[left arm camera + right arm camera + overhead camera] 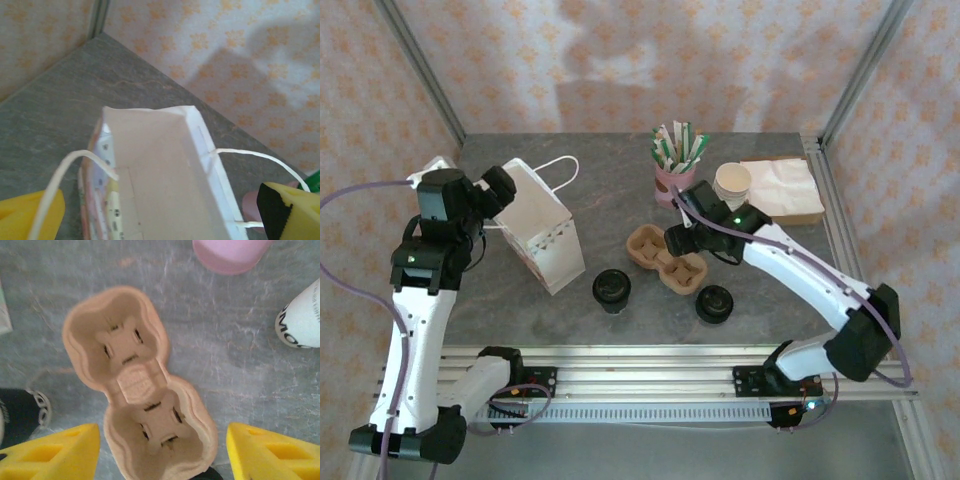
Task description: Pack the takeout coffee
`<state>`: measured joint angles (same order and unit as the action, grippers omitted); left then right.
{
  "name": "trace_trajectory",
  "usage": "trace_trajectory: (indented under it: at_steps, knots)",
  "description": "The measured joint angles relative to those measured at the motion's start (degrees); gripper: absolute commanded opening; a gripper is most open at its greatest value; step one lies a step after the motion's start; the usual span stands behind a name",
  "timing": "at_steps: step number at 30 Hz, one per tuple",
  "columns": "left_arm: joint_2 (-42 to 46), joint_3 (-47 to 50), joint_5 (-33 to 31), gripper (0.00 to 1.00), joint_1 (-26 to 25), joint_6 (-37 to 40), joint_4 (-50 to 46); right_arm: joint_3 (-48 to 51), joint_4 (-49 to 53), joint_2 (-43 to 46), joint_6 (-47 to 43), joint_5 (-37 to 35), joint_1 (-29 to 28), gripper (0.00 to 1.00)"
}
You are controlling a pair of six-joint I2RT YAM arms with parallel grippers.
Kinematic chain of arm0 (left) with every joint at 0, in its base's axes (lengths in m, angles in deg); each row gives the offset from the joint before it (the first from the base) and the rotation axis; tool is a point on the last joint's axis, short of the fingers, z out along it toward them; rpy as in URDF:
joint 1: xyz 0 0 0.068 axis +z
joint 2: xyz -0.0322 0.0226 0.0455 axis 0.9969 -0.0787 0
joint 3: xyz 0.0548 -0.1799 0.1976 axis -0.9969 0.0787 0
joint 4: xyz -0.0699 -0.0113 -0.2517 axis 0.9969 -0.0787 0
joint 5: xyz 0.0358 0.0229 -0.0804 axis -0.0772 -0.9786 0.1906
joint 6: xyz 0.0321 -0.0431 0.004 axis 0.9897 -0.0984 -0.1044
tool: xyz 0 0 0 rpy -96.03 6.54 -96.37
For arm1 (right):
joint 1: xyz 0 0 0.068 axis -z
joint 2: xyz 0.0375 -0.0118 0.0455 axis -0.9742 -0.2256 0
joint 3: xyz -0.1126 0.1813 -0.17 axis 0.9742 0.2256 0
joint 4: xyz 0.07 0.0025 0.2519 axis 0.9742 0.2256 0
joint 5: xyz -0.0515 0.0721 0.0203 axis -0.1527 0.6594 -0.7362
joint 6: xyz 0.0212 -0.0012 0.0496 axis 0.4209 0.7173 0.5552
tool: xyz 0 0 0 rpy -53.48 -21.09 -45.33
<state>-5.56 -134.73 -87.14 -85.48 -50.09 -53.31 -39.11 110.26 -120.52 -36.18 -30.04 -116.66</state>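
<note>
**Fig.** Top view, w/ both wrist views.

**(a)** Two takeout coffees, dark cups w/ black domed lids, stand upright on the grey table [520, 310]. They are outside both the carrier & the bag. The left coffee [611, 289] is just R of the white paper bag [542, 235]. The right coffee [714, 304] is just in front of the near end of the pulp cup carrier [665, 260].

**(b)** The L gripper [500, 190] hangs over the bag's open mouth. Its yellow fingers [30, 215] are spread wide w/ the bag top btwn them. One cord handle [65, 170] crosses the left finger. Nothing is gripped.

**(c)** The R gripper [162, 427] hovers above the carrier. Its fingers are apart, straddling the near cell w/ a gap on each side.

**(d)** At rear: pink holder [672, 185] w/ straws, white cup stack [732, 183], white napkins [785, 190].
</note>
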Motion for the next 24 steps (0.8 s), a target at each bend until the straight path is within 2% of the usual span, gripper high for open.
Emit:
trace_trajectory:
  at_steps: [2,4,7,10,14,17,24]
  knots:
    - [0.0,-0.1,-0.2,1.00,2.4,0.9,-1.9,-0.7,1.2,-1.6,-1.9,0.9,0.6,0.67]
    - [-0.5,0.0,0.8,1.00,6.8,1.1,-3.5,-1.7,2.0,-2.8,-3.7,1.9,1.4,0.66]
    - [-2.2,-0.1,6.5,1.00,17.7,0.1,-4.3,-3.2,2.8,-4.0,-6.1,2.9,2.4,0.64]
    - [-5.0,-0.1,12.5,1.00,24.8,-1.9,-4.3,-3.8,3.2,-4.7,-8.6,4.3,2.5,0.61]
    - [-6.5,1.1,20.7,1.00,26.8,-3.8,-2.6,-4.0,4.5,-6.5,-12.4,6.1,2.5,0.58]
    - [-6.3,1.6,22.7,1.00,27.9,-4.0,-1.8,-4.6,6.1,-8.6,-15.3,7.2,2.5,0.58]
    - [-7.1,3.3,27.5,0.99,35.5,-3.3,2.8,-5.9,6.7,-13.2,-19.5,8.8,2.1,0.59]
